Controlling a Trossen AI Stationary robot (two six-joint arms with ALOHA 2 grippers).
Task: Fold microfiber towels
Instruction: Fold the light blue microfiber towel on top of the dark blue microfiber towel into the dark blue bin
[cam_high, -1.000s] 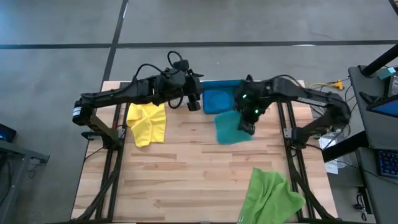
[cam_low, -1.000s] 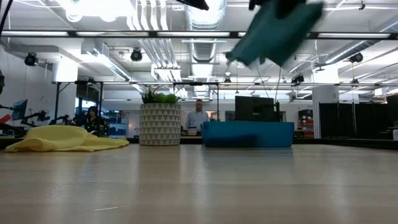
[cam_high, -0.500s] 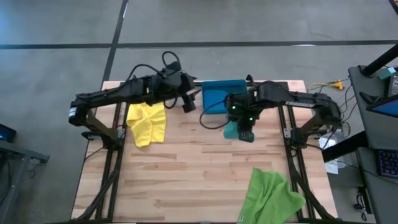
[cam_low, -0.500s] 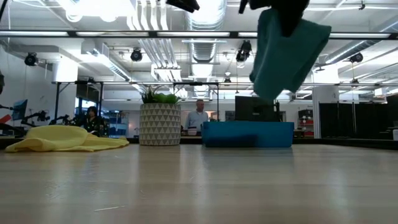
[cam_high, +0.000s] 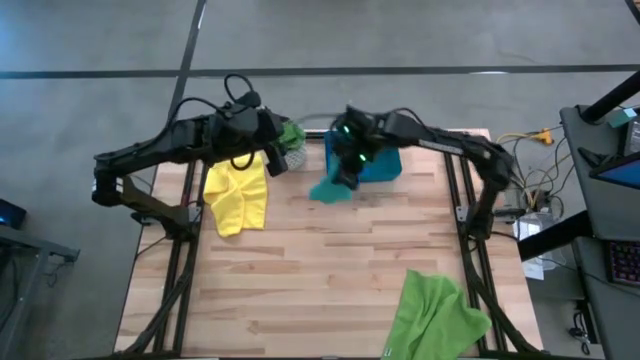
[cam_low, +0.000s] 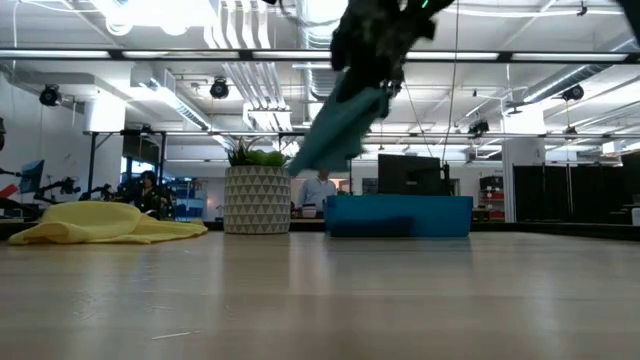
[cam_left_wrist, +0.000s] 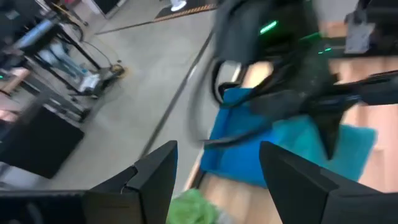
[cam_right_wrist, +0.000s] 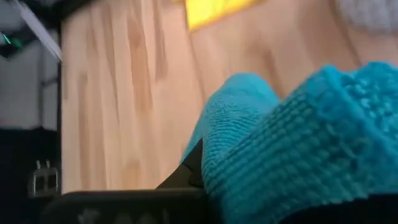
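A teal towel hangs from my right gripper, which is shut on it above the table's far middle, next to the blue tray. In the low view the towel trails slantwise below the gripper, clear of the table. My left gripper stands open and holds nothing, high up beside the potted plant; its two fingers frame the tray and the right arm. A yellow towel lies crumpled at the far left. A light green towel lies at the near right edge. My right gripper holds the teal towel by a bunched upper part, coming from above and slanting down. The gripper itself hides which edge or how many layers it has. The towel hangs below the fingers, clear of the table, its lower end swung toward the table's left.
The potted plant stands at the far edge between the yellow towel and the blue tray. Bare wood lies across the table's middle and near left. People stand in the room beyond the table.
My right gripper has carried the teal towel toward the table's left and far edge, passing in front of the tray. The towel swings and now trails slantwise to the left. My left gripper has drawn back toward the table's left, staying open.
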